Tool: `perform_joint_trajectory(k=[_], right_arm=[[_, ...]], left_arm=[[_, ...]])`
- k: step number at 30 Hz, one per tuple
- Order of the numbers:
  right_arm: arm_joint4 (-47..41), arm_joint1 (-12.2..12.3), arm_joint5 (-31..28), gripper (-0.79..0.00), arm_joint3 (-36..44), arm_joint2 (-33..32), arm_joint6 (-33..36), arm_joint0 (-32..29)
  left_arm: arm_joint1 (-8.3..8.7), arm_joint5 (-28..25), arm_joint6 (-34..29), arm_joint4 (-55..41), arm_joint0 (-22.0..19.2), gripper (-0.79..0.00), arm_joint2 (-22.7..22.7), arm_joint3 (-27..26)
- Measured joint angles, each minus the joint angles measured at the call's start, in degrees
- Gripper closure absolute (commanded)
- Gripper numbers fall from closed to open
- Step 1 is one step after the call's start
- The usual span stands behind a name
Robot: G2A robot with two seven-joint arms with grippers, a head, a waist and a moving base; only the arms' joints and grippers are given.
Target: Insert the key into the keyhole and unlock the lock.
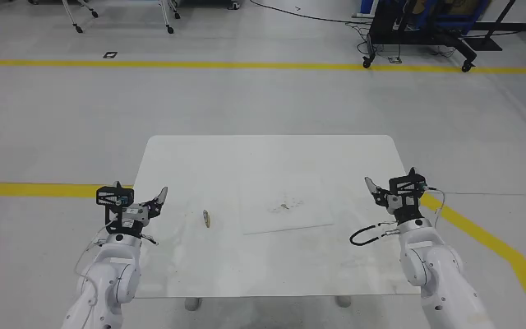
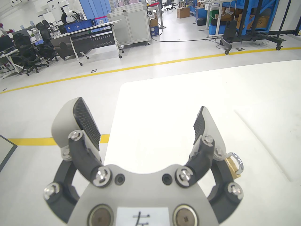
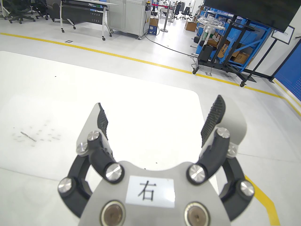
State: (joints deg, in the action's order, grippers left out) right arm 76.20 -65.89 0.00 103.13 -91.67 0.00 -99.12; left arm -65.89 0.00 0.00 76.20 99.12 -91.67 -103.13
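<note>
A small brass padlock [image 1: 207, 218] with a silver shackle lies on the white table [image 1: 271, 160], left of the middle. In the left wrist view the padlock [image 2: 234, 165] peeks out beside one finger. A thin metal key [image 1: 285, 206] lies near the table's middle, among faint smudges; the right wrist view shows the key [image 3: 28, 136] far off to the side. My left gripper [image 1: 145, 200] hovers open at the table's left edge, apart from the padlock. My right gripper [image 1: 393, 188] hovers open at the right edge, far from the key. Both hold nothing.
A faint straight seam [image 1: 288, 229] runs across the table toward the front. A black cable [image 1: 366, 236] loops beside the right arm. Yellow floor lines and wheeled racks lie beyond the table.
</note>
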Motion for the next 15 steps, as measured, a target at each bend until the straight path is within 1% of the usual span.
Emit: perform_joint_trajectory(k=[4,6,10,15], right_arm=[[0.1,0.0,-0.1,-0.785,0.0,0.1,0.0,0.0],[2.0,0.0,-1.1,-0.785,0.0,1.3,1.1,0.7],[6.9,-0.3,-5.5,-0.785,-1.4,7.8,6.0,5.3],[7.6,-1.1,-12.9,-0.785,-6.5,16.1,10.4,12.6]], left_arm=[[0.0,0.0,0.0,0.0,0.0,-0.785,0.0,0.0],[0.0,0.0,0.0,0.0,0.0,-0.785,0.0,0.0],[0.0,0.0,0.0,0.0,0.0,-0.785,0.0,0.0],[0.0,0.0,0.0,0.0,0.0,-0.785,0.0,0.0]])
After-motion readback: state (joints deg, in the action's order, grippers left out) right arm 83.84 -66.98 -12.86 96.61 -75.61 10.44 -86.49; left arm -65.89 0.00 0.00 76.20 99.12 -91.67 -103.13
